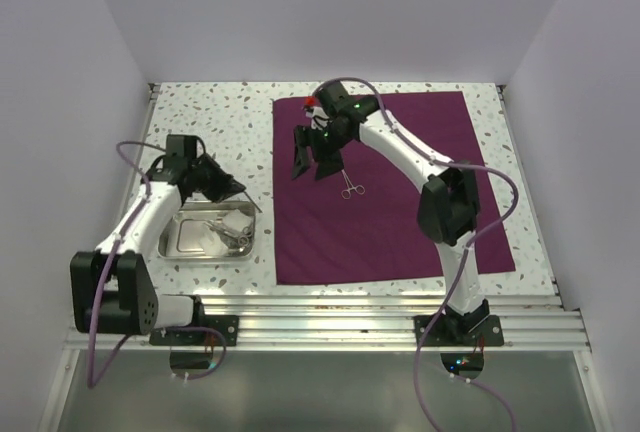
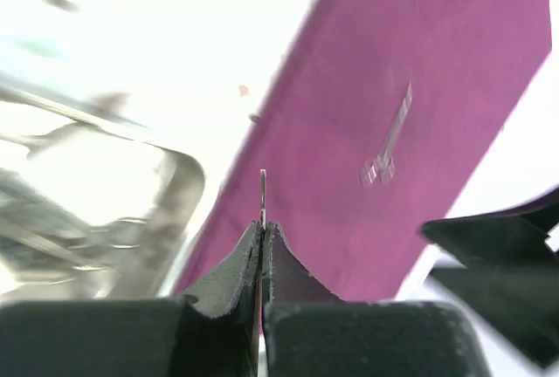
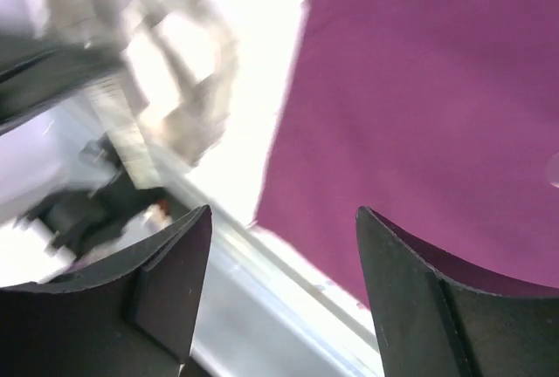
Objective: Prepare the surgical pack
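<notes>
— What are we seeing of the surface and the room?
— We are looking down on a white table (image 1: 220,112) speckled with grey and brown flecks, and plain pale walls (image 1: 330,12) are closing it in on three sides. A ribbed metal rail (image 1: 330,307) is running along the near edge at 6 o'clock.
— And where is the pack lying?
— The dark-purple cloth (image 1: 400,212) is lying flat from the centre out toward 3 o'clock. The scissors (image 1: 352,189) are resting on it near our view's centre. The steel tray (image 1: 170,237) is sitting on bare table at 8 o'clock, just beside the cloth's left edge, with another silver instrument (image 1: 235,232) lying in it.
— What are we reading from the grippers?
— The left gripper (image 2: 263,229) is hanging over the tray's 1 o'clock corner, its fingers pressed together on a thin silver strip (image 2: 262,189) that is poking out between them; we cannot tell which tool it is. The right gripper (image 3: 284,211) is hovering over the cloth at 10 o'clock from the scissors, jaws spread and gripping nothing
</notes>
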Motion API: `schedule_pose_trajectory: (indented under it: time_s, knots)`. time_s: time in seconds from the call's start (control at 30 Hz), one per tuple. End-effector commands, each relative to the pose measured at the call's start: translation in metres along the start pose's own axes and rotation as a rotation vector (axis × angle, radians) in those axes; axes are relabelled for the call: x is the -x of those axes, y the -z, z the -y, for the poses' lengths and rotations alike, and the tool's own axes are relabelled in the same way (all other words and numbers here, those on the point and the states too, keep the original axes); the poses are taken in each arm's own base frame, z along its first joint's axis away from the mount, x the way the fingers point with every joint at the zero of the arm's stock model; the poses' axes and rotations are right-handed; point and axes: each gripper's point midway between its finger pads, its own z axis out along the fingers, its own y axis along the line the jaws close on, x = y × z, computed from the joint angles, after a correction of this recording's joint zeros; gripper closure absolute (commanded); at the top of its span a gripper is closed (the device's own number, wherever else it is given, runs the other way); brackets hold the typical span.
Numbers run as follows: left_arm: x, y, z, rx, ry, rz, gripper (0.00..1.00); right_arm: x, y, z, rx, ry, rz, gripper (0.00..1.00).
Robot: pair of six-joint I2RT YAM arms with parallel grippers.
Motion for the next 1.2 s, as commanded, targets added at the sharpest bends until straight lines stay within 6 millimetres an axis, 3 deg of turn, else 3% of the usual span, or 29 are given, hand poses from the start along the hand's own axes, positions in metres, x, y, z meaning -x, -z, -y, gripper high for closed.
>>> schedule_pose_trajectory:
  time_s: [0.0,0.07,0.17,0.33,0.6,0.8,0.87,1.0,1.17]
  knots:
    - [0.012,0.023,-0.038,0.133,0.054,0.127,1.0,0.021,0.01,0.079,-0.269,-0.049,0.042,0.31]
    - [0.015,0.028,-0.066,0.22,0.107,0.156,1.0,0.03,0.007,0.106,-0.326,-0.038,0.051,0.35]
    - [0.013,0.03,-0.092,0.309,0.131,0.161,1.0,0.042,0.004,0.145,-0.447,-0.019,0.049,0.43]
    - [0.006,0.016,-0.116,0.364,0.146,0.125,1.0,0.056,0.004,0.173,-0.558,0.057,0.039,0.48]
    - [0.001,0.002,-0.123,0.349,0.155,0.089,1.0,0.055,-0.011,0.186,-0.569,0.112,0.034,0.46]
    - [0.001,0.002,-0.123,0.341,0.153,0.09,0.82,0.065,-0.019,0.18,-0.553,0.105,0.071,0.52]
    - [0.001,0.001,-0.123,0.337,0.154,0.086,0.75,0.066,-0.024,0.184,-0.563,0.103,0.064,0.58]
    - [-0.001,0.002,-0.119,0.32,0.148,0.073,0.72,0.073,-0.03,0.176,-0.558,0.119,0.084,0.64]
    - [-0.005,0.003,-0.112,0.278,0.14,0.052,0.72,0.077,-0.037,0.181,-0.586,0.126,0.088,0.64]
